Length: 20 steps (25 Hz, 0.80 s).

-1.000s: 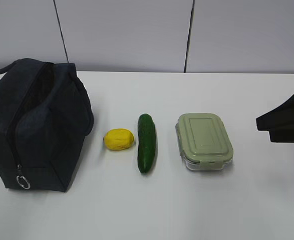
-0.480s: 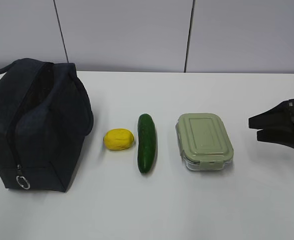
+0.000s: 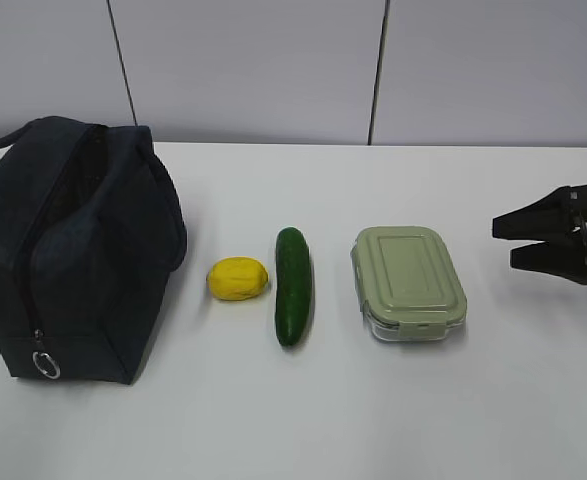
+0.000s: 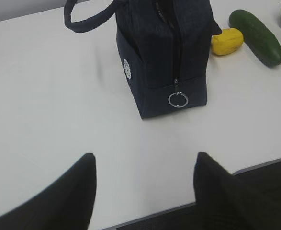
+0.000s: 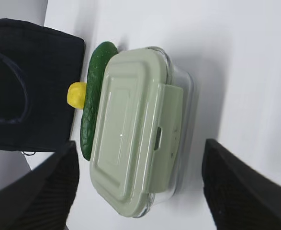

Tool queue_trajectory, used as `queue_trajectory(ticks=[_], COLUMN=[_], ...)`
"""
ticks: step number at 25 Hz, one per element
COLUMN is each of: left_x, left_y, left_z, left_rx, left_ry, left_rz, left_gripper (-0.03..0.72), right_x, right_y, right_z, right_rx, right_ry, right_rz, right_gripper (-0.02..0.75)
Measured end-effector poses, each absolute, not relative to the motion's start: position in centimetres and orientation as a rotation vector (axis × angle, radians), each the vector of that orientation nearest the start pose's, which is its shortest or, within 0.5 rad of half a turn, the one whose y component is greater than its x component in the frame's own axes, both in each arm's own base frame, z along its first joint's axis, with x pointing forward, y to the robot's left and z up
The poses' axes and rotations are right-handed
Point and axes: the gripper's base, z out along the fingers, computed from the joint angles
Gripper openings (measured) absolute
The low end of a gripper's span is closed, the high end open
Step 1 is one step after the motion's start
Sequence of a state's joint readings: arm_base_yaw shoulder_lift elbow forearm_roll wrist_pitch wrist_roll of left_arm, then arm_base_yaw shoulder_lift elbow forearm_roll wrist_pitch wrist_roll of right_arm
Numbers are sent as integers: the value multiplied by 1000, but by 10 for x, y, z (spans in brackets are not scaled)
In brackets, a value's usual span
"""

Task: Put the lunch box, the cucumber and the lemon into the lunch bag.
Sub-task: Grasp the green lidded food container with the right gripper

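lunch box [image 3: 409, 283] lies left of spread right end effector [image 3: 505, 243], apart.

Lunch box [image 5: 130, 134] apart from spread tool [image 5: 140, 187] fingers

Exterior faces the table [image 3: 273, 420] frontally; wrists look down, sharing it.

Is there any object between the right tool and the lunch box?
Nothing visible. The right tool is open, and only bare table lies between it and the lunch box. The cucumber and lemon lie beyond the box.
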<state>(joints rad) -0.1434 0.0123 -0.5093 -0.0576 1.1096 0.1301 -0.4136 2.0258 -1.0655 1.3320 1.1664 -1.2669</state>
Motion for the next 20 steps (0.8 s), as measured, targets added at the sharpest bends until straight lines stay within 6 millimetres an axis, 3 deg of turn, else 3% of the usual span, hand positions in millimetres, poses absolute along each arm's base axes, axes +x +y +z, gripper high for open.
queue_trajectory(ticks=[4, 11, 20], left_x=[-7, -7, -7], left_y=[-4, -4, -4], left_z=[276, 276, 276], left_rx=[290, 290, 290], left_ry=[2076, 2076, 2076], left_rz=[-78, -78, -78], left_gripper=[433, 409, 406], right_x=[352, 368, 376], right_y=[-58, -18, -18], right_z=[144, 145, 117], right_rx=[20, -194, -175], right_ry=[2311, 2360, 2461], right_rz=[1274, 1300, 1333], right_gripper=[601, 603, 603])
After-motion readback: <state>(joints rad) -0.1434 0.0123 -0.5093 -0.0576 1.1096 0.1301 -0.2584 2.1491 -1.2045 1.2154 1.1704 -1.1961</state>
